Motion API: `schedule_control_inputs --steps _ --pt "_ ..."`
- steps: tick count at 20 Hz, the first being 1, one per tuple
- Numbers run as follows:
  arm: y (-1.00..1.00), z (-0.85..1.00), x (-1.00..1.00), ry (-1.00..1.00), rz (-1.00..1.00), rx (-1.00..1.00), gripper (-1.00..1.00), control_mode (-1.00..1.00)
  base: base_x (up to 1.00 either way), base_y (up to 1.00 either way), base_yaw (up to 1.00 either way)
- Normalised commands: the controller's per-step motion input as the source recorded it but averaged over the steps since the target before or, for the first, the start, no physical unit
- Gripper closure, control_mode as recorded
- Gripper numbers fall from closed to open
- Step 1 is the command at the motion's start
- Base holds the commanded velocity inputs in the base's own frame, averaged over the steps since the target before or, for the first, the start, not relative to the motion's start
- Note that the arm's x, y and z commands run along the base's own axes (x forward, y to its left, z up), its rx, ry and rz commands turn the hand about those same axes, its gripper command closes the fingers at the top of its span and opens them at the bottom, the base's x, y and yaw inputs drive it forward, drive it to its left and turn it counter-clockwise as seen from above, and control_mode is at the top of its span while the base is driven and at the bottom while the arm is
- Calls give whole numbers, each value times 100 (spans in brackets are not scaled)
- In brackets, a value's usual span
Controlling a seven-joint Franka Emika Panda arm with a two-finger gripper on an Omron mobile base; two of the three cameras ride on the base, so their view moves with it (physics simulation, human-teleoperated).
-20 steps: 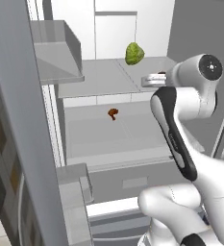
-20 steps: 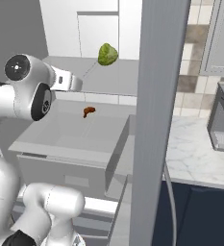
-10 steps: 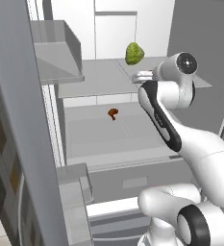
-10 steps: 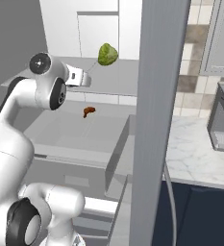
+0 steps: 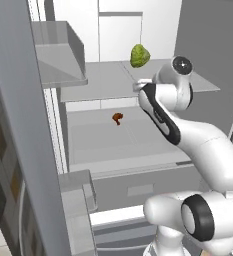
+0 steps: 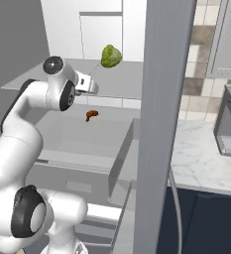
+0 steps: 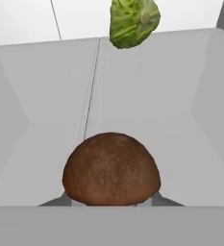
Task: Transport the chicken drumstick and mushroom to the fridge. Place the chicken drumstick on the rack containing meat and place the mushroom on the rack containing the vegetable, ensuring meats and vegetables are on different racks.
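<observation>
Inside the open fridge, the arm reaches over the upper rack [image 5: 103,80], its gripper [image 7: 111,199] closed on the brown mushroom [image 7: 111,168], whose domed cap sits between the two dark fingertips [image 7: 56,201] in the hand view. That same view looks along the rack's bare grey surface to a green leafy vegetable [image 7: 132,20] resting at the rack's far edge, against the white back wall. The two base views show what the hand camera cannot: the chicken drumstick [image 5: 117,118], small and reddish-brown, lies on the lower rack [image 5: 103,142] toward its rear edge, well apart from the vegetable above it. From the left base view the gripper's tip and the mushroom are hidden behind the arm's wrist, which hangs just in front of the upper rack's near edge; from the right base view the wrist points toward the vegetable [image 6: 110,55], and the grey fridge door [image 6: 161,124] stands open at the right.
</observation>
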Motion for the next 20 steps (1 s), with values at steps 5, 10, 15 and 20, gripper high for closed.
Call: schedule_control_inputs --steps 5,10,15,20 --pt "0 -26 20 1 0 0 100 -100 0 0 0" --pt "0 28 -2 -11 0 0 100 -100 0 0 0" --pt "0 8 49 -5 0 0 100 -100 0 0 0" --pt "-1 -12 93 3 0 0 100 -100 0 0 0"
